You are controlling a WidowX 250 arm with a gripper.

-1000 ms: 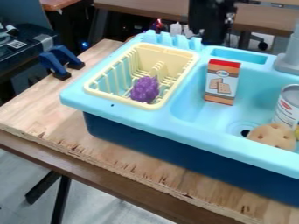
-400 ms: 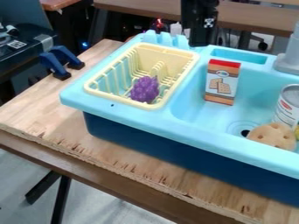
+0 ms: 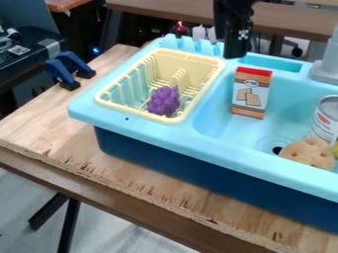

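The black gripper (image 3: 235, 48) hangs at the top of the view, over the back rim of the blue toy sink (image 3: 218, 129), between the dish rack and the cracker box. Purple toy grapes (image 3: 163, 101) lie in the near part of the pale yellow dish rack (image 3: 188, 58). An orange, red and white cracker box (image 3: 251, 93) stands in the basin, a little below and right of the gripper. Toward the right edge are a silver can (image 3: 326, 120) and a round tan toy cookie (image 3: 309, 154) near the drain.
A grey faucet (image 3: 326, 62) rises at the right rear of the sink. Blue clamps (image 3: 69, 69) grip the wooden board (image 3: 72, 143) at the left. Part of a yellow item (image 3: 335, 150) shows at the right edge.
The gripper was first higher up, then shifted slightly left and lower; now it is back to the right and lower still. The grapes, rack, box, can and cookie have not moved.
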